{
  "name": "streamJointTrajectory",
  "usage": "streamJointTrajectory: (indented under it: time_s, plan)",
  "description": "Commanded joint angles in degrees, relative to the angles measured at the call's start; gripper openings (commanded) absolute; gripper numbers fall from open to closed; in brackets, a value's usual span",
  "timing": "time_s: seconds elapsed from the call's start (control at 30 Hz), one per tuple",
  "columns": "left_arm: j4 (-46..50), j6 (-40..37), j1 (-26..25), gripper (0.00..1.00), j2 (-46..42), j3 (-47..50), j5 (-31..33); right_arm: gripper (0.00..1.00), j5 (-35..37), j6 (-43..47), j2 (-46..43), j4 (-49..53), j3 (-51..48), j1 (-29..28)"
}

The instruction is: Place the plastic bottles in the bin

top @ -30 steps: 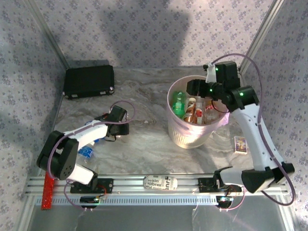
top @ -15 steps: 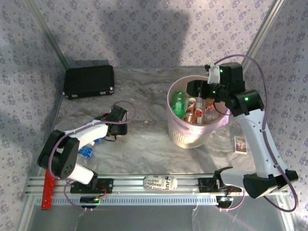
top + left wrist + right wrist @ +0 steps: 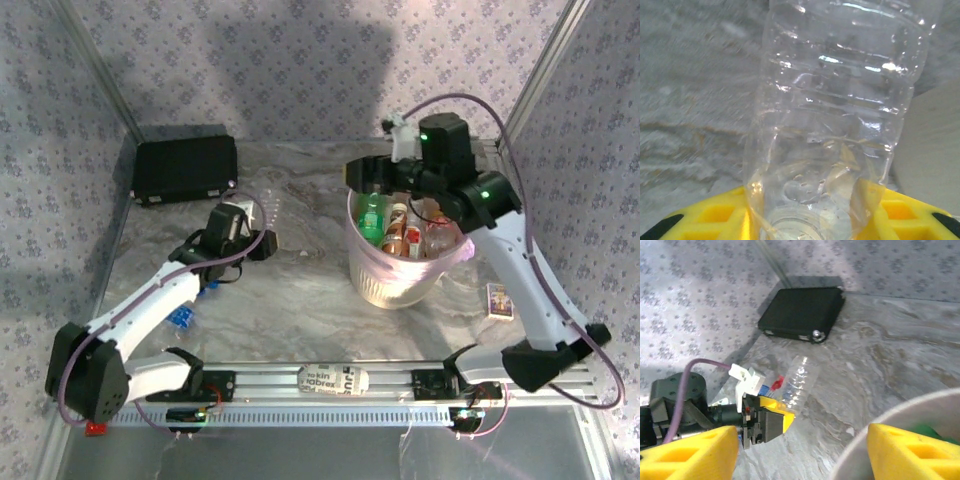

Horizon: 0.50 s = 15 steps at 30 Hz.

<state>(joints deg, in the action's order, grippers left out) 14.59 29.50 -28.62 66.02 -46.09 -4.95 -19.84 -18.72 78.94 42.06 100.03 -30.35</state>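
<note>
- Near edge of the table: a printed strip lies on the rail between the two arm bases.
- Near-left area: a blue-labelled bottle lies on the table just beside the left forearm, well apart from the bin.
- Right edge: a small card lies flat near the bin, not touching it.
- Left of centre: the left pincer has its jaws drawn in narrow, gripping a clear bottle.
- Left wrist view: the yellow fingers press on both sides of one end of the clear bottle, and its ribbed body projects beyond the fingertips.
- Right wrist view: the clear bottle sticks out of the left pincer, tilted toward the far side. Whether it touches the table cannot be told.
- Right of centre: the bin stands upright. Several bottles stand inside it, among them a green bottle and an orange-labelled bottle.
- Over the far-left rim of the bin: the right pincer hangs with its jaws wide apart and nothing between them.
- Right wrist view: the right pincer has its yellow fingers spread, with the bin rim below one of them.
- Far-left corner: a black case lies flat.
</note>
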Motion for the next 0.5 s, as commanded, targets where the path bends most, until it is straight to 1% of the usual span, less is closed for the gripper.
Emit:
streamJointTrajectory:
  time_s: [0.0, 0.1, 0.17, 0.27, 0.33, 0.47]
  plan:
    - [-5.4, 2.0, -0.5, 0.43, -3.9, -1.8, -5.4, 0.75, 1.6, -0.3, 4.4, -1.8, 4.4, -3.9]
    - [-8.1, 2.3, -0.6, 0.42, -6.3, -1.7, -6.9, 0.8, 2.3, -0.2, 8.4, -1.6, 7.5, -6.5]
    - [-10.4, 2.7, -0.8, 0.41, -7.5, -1.6, -7.8, 0.86, 2.4, -0.6, 11.3, -1.3, 9.7, -8.0]
    - [-13.4, 3.0, -1.0, 0.42, -8.2, -1.4, -9.6, 0.92, 1.9, -1.4, 15.0, -1.5, 12.1, -9.8]
    - [-14.8, 3.4, -1.3, 0.42, -8.2, -1.6, -10.7, 0.94, 1.1, -1.8, 17.4, -2.1, 13.1, -10.5]
    - [-15.8, 3.6, -1.8, 0.42, -8.1, -2.2, -11.7, 0.94, 0.3, -2.9, 21.2, -2.5, 14.8, -10.5]
